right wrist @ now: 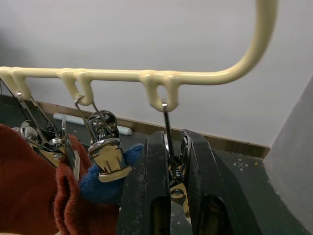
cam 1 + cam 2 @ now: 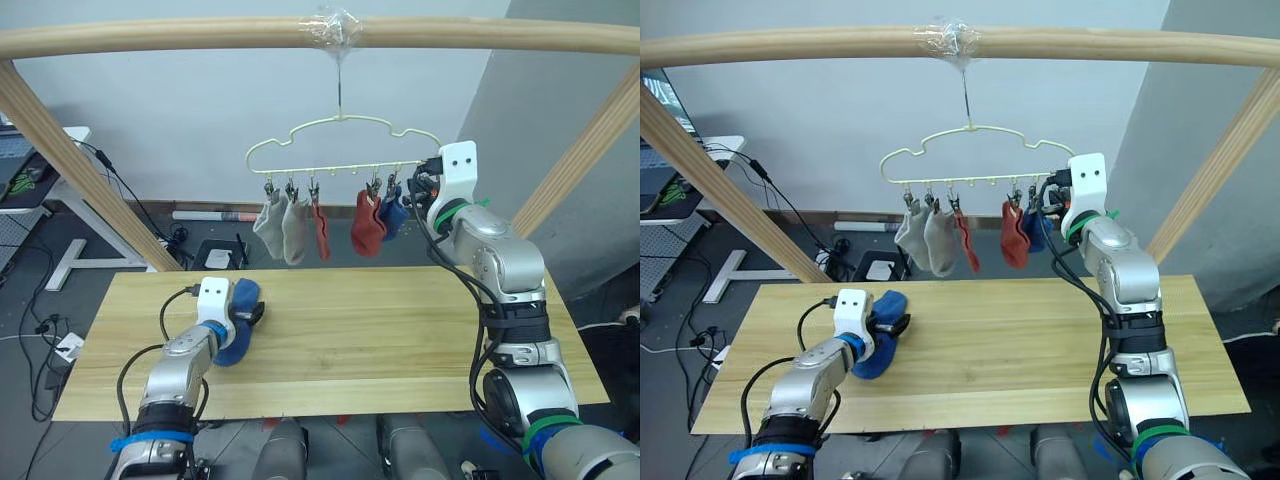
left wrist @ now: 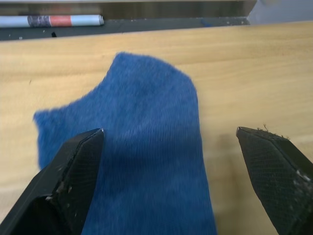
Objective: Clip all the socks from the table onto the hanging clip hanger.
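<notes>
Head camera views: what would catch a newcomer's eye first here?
The pale-yellow clip hanger hanging from the wooden pole, with five socks already clipped along its bar: two grey, two rust-red, one blue. The right gripper is raised to its end clip, fingers closed on it. Down on the table, the open left gripper straddles the last blue sock.
</notes>
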Controlling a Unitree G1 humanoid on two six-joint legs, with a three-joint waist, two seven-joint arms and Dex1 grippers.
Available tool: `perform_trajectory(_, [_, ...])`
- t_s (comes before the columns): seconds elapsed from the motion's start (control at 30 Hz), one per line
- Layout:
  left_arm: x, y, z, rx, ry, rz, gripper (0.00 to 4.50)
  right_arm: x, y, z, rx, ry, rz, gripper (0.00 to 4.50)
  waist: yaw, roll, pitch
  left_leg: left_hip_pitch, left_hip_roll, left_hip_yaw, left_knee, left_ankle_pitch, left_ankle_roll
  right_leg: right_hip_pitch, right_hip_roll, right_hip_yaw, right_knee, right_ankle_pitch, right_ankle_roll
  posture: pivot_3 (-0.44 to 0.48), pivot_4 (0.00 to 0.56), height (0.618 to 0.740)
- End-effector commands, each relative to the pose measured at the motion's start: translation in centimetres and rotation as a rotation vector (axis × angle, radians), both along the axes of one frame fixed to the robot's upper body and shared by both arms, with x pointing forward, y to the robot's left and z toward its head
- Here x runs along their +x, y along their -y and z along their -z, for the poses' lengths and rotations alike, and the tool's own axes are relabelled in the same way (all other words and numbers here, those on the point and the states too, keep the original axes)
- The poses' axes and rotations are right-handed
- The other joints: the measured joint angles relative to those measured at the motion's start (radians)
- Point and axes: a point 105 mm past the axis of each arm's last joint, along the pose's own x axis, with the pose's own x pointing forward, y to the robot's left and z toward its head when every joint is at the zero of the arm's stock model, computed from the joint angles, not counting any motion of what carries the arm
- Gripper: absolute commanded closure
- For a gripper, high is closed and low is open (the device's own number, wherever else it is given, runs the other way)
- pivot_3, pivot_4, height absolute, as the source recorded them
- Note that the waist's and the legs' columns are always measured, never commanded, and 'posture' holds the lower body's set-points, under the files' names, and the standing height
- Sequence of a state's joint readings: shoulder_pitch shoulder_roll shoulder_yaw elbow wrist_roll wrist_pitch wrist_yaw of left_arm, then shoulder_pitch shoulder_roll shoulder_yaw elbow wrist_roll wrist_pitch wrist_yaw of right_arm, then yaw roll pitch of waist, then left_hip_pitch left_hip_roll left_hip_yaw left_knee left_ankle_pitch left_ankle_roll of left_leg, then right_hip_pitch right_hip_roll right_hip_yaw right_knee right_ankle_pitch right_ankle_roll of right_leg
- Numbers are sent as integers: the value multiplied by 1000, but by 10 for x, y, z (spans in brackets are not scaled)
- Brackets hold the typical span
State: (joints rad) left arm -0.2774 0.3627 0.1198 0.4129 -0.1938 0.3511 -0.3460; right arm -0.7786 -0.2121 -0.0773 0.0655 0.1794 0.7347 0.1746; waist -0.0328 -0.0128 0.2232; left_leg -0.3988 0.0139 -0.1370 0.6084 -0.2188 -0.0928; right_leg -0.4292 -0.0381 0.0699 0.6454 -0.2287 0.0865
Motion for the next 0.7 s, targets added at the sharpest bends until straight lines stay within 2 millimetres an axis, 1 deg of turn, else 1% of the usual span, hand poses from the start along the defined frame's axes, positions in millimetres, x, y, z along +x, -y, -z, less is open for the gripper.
perform_trajectory(0.03, [3,-11,6,58,-20,-34,0,-3,2,-22,-1,68,-3,4412,-1,0,0,0,0,0,0,0,0,0,0,0,0,0,0,46,245,740])
perform_trajectory(0.07, [2,-11,11,76,-46,-25,0,-3,3,-21,-2,63,2,4412,-1,0,0,0,0,0,0,0,0,0,0,0,0,0,0,46,245,740])
perform_trajectory(0.1, [-2,-13,18,81,-81,-31,188,-4,4,-20,-1,59,6,4412,-2,0,0,0,0,0,0,0,0,0,0,0,0,0,0,46,245,740])
perform_trajectory(0.17, [-8,-14,25,86,-116,-25,600,-5,7,-20,0,55,13,4412,-3,0,0,0,0,0,0,0,0,0,0,0,0,0,0,30,248,740])
perform_trajectory(0.27, [-12,-13,28,87,-127,-12,1483,-6,10,-20,2,50,23,4412,-8,1,0,1,0,0,0,0,0,0,0,0,0,0,0,30,248,740])
perform_trajectory(0.43, [-12,-12,25,47,-114,-29,2956,-5,12,-20,11,46,28,4412,-8,1,1,1,0,0,0,0,0,1,0,0,0,0,0,30,248,740])
perform_trajectory(0.47, [-12,-11,25,42,-113,-28,3175,-5,12,-20,14,45,29,4412,-8,1,1,1,0,0,0,0,0,1,0,0,0,0,0,30,248,740])
perform_trajectory(0.5, [-12,-9,24,35,-106,-30,3515,-5,12,-21,16,44,29,4412,-8,2,1,1,0,0,0,0,0,1,0,0,0,0,0,30,248,740])
perform_trajectory(0.57, [-8,-4,17,17,-68,-34,4083,-4,12,-21,36,34,27,4412,-7,2,1,1,0,0,0,0,0,1,0,0,0,0,0,34,244,740])
perform_trajectory(0.6, [-6,5,12,3,-42,-9,4373,-4,13,-20,51,23,29,4412,-6,2,1,1,0,0,0,0,0,2,0,0,0,0,0,34,244,740])
perform_trajectory(0.63, [-5,12,9,-6,-26,10,4446,-4,14,-20,61,15,30,4412,-5,2,1,1,0,0,0,0,0,2,0,0,0,0,0,34,244,740])
perform_trajectory(0.7, [-5,22,4,-22,-10,38,4446,-4,15,-20,81,0,32,4412,-2,2,1,1,0,0,0,0,0,2,-1,0,0,0,0,36,241,740])
